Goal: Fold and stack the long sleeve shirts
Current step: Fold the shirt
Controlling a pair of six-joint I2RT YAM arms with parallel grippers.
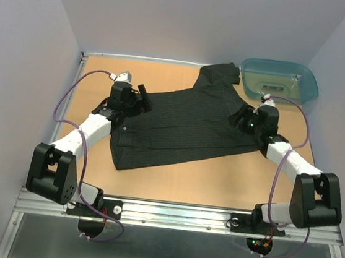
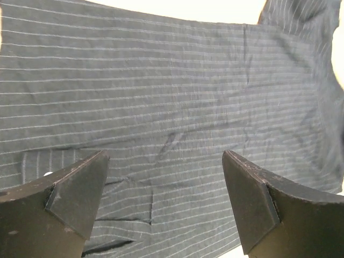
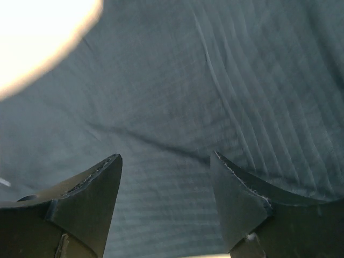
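Note:
A black pinstriped long sleeve shirt (image 1: 185, 127) lies spread flat across the middle of the table, one part reaching toward the back right. My left gripper (image 1: 143, 98) stands open at the shirt's left edge; in the left wrist view the striped cloth (image 2: 177, 107) fills the frame and nothing sits between the fingers (image 2: 80, 188). My right gripper (image 1: 241, 119) is open over the shirt's right side. In the right wrist view dark cloth (image 3: 177, 107) lies close under the spread fingers (image 3: 239, 193), which hold nothing.
A teal plastic tub (image 1: 279, 81) stands at the back right corner, next to the shirt's far end. Bare wooden tabletop (image 1: 216, 181) shows in front of the shirt. White walls close in the table on three sides.

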